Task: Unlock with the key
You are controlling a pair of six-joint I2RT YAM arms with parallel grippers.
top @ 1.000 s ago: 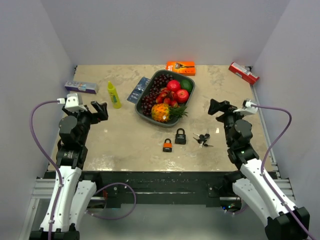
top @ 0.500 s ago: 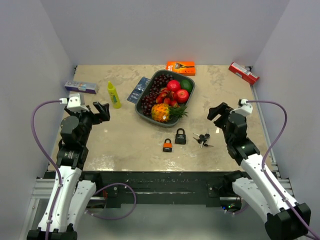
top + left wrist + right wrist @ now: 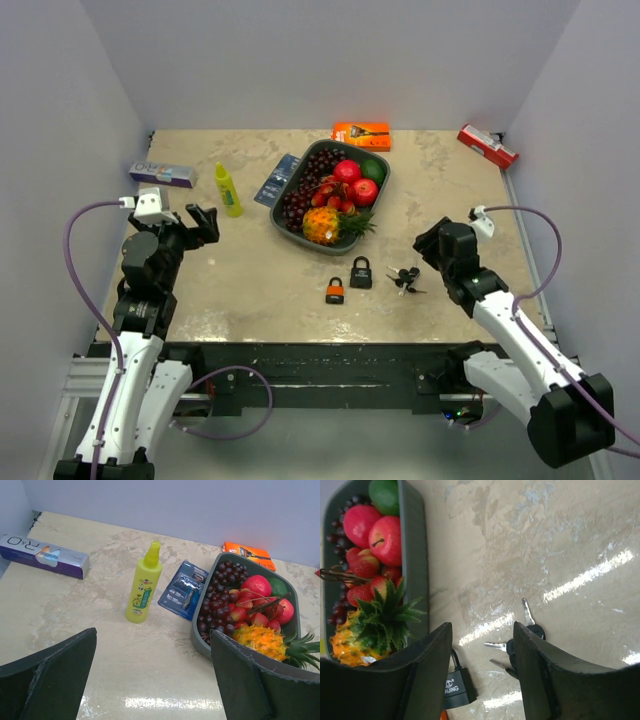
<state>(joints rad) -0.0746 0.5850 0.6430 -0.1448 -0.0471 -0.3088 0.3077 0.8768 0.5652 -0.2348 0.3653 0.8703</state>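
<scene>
A bunch of black-headed keys (image 3: 404,279) lies on the table, right of a black padlock (image 3: 361,272) and a smaller orange padlock (image 3: 335,291). My right gripper (image 3: 428,244) hovers just right of and behind the keys, jaws apart with nothing between them. In the right wrist view the keys (image 3: 530,628) lie partly behind the right finger. The black padlock (image 3: 457,689) sits by the left finger, and the gripper (image 3: 482,630) frames key blades on the table. My left gripper (image 3: 203,218) (image 3: 152,634) hangs wide open over the left side, far from the locks.
A grey tray (image 3: 383,181) of fruit stands behind the padlocks. A yellow bottle (image 3: 228,190) and a blue razor pack (image 3: 272,180) are to its left. A purple box (image 3: 162,175), an orange box (image 3: 361,134) and a red box (image 3: 487,146) lie along the back.
My right arm has swung left and down toward the keys, and its jaws have narrowed. The left arm has barely moved.
</scene>
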